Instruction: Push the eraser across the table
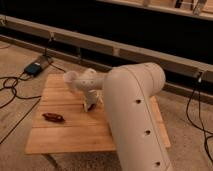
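– Pale floor (15, 147) lay under a small wooden table (70, 140), with a dark wall behind. What was on the table?

– A reddish-brown object (53, 117) lay near the left edge, well apart from the gripper (90, 103).

– Where was the gripper?

– Down at the tabletop, near its middle, below the thick white arm (135, 115) that filled the right foreground.

– Open or closed?

– I couldn't tell; its tip was too dark and small.

– And the eraser?

– A small dark shape (92, 107) sat right at the gripper's tip, touching it or nearly so. That seemed to be the eraser, though I couldn't separate the two.

– Anything else?

– Black cables (12, 92) ran over the floor at left, near a bluish box (34, 68).
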You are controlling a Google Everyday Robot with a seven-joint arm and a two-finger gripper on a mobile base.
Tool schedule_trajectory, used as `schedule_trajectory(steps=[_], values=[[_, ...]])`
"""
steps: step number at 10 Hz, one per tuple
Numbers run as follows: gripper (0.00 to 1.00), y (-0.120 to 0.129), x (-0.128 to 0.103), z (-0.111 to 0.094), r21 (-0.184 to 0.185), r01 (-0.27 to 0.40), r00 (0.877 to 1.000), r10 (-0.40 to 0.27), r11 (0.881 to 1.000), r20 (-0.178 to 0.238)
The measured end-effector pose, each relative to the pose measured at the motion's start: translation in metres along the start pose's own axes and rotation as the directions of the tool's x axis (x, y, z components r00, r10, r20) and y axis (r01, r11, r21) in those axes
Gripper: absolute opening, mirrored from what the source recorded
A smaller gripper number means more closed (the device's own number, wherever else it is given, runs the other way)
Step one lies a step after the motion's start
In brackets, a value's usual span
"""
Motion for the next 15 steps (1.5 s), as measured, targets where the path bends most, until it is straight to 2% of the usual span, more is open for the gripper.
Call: schedule_trajectory(steps=[6,7,11,15], values=[[0.65,-0.018,-0.044,-0.007,-0.003,-0.025,0.999,0.025,1.0,0.034],[0.65,-0.019,-0.048,-0.007,-0.013,-0.029,0.999,0.03,0.999,0.035],[0.65,-0.022,-0.059,-0.004,-0.094,-0.075,0.997,0.077,0.993,0.023],[0.65,-0.027,-0.073,-0.002,-0.13,-0.081,0.996,0.085,0.988,0.024]])
